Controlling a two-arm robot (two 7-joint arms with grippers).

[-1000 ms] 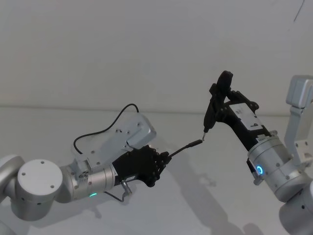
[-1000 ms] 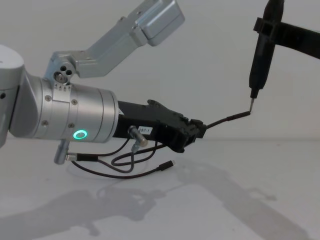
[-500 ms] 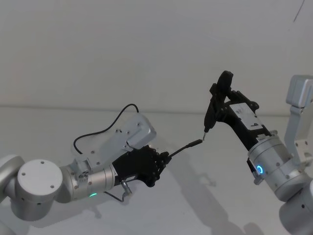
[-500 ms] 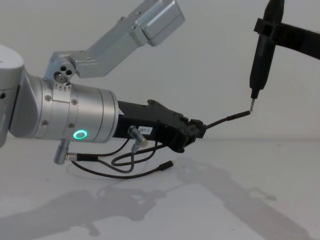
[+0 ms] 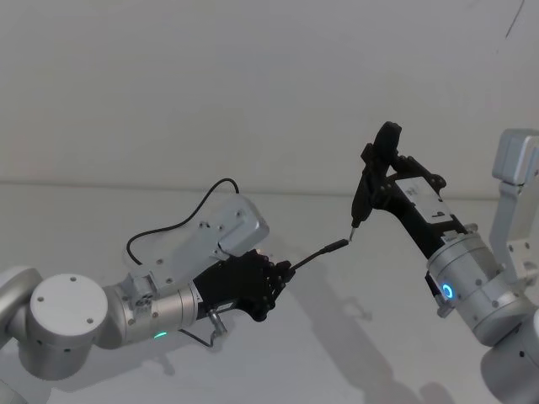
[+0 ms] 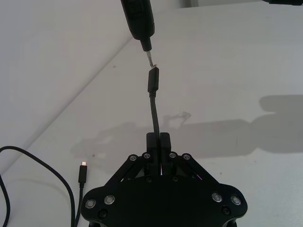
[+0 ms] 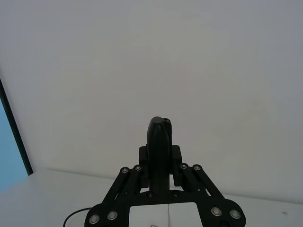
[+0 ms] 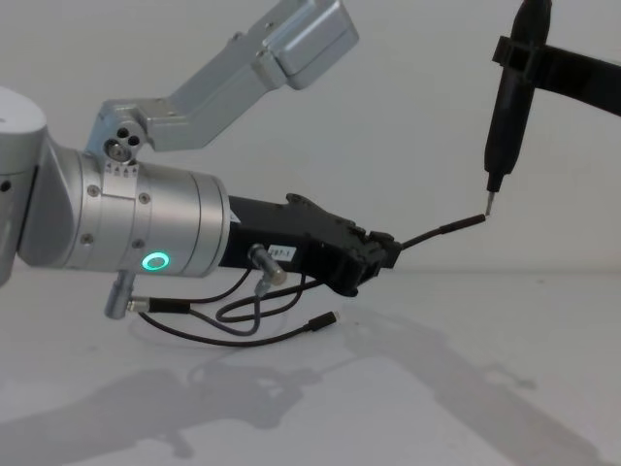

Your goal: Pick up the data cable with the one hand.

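Observation:
The data cable (image 5: 313, 255) is a thin black cord. My left gripper (image 5: 276, 273) is shut on it a little behind its slim cylindrical plug (image 8: 454, 227), which sticks out up and forward above the table. In the left wrist view the gripper (image 6: 158, 140) pinches the cable (image 6: 154, 106) between its closed fingers. The remaining cord hangs down in loops (image 8: 254, 326) to the table, where the small plug (image 8: 321, 321) lies. My right gripper (image 7: 159, 163) is shut on a black pen-shaped tool (image 5: 375, 172), whose metal tip (image 8: 489, 204) meets the end of the plug.
A short dark wire with a metal plug (image 8: 146, 305) hangs from the left silver wrist (image 8: 146, 218). The white table (image 8: 437, 388) lies below both arms, with a plain white wall behind. A loop of cord (image 5: 168, 225) arches behind the left arm.

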